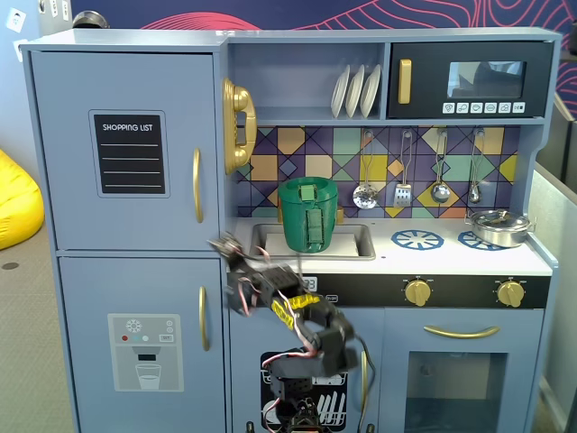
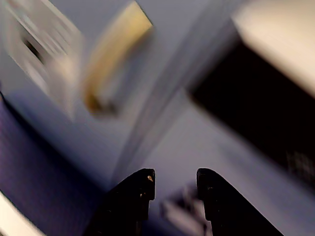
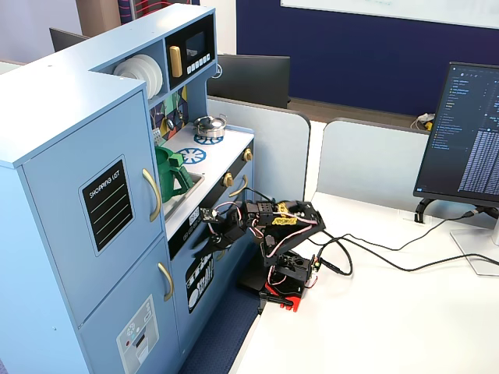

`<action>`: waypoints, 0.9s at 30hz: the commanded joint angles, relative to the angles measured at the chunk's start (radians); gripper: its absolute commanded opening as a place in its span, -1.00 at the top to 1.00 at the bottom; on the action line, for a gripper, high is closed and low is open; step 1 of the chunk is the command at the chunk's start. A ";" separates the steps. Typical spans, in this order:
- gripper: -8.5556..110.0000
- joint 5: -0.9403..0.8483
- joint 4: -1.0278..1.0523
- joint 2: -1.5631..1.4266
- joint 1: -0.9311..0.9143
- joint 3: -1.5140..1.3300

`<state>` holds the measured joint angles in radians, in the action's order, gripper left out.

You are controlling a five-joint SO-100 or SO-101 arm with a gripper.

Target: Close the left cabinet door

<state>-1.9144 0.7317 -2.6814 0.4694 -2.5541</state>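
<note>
Since the left cabinet door [image 1: 126, 149] already looks flush at the kitchen's upper left, the empty, parted gripper [image 1: 227, 247] near the lower door's handle [image 1: 204, 317] could snag it if swung carelessly; wrist view's blurry.

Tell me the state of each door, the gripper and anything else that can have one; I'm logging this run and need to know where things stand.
Shopping-list door: shut, flush with the cabinet.
Ice-dispenser door: shut.
Microwave door: shut.
Oven door: shut.
Gripper: open, holding nothing, touching no door.
Green pitcher: upright in the sink.
Pot: lid on, on the burner.
Plates: standing on edge on the shelf.
</note>
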 commanded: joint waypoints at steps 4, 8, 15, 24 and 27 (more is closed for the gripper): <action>0.86 0.198 0.359 -0.293 -0.319 -0.301; 0.86 0.301 0.526 -0.403 -0.388 -0.408; 0.86 0.390 0.666 -0.446 -0.439 -0.442; 0.84 0.425 0.798 -0.495 -0.472 -0.442; 0.84 0.411 0.799 -0.497 -0.469 -0.442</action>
<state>-1.5248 1.3514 -3.1845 0.0107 -2.9882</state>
